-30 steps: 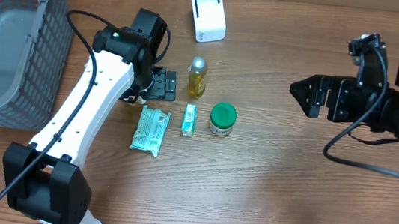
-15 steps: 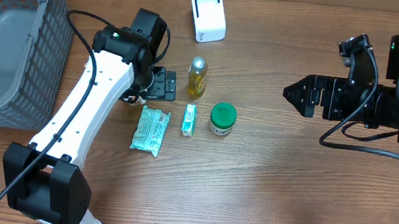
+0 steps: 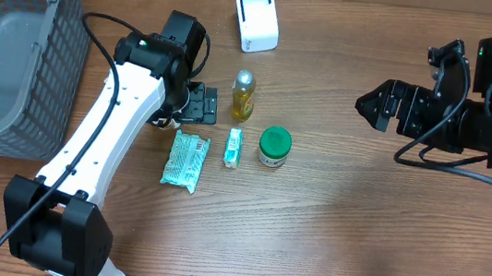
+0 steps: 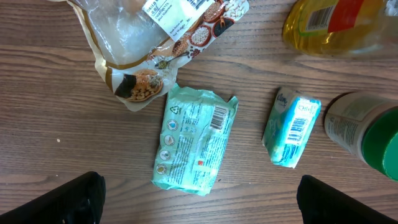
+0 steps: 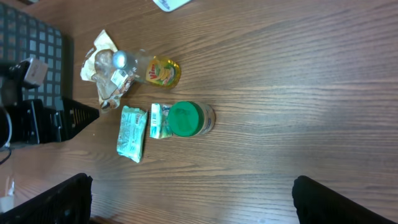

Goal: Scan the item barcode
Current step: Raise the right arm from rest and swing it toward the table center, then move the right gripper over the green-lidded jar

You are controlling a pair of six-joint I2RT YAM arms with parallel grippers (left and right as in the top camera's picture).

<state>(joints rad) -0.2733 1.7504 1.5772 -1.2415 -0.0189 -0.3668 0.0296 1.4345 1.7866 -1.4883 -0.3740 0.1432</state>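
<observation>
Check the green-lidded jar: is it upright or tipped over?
Upright. The jar shows its round green lid as a full circle to the overhead camera, with only a sliver of its side visible.

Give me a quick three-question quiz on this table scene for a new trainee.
1. True or false: the small teal tissue pack lies between the mint green flat packet and the green-lidded jar.
2. The left hand and right hand are: A open and empty; B shut on items; C shut, empty.
3. Fill in: the mint green flat packet's barcode faces ___.
Key: 1 true; 2 A; 3 up.
</observation>
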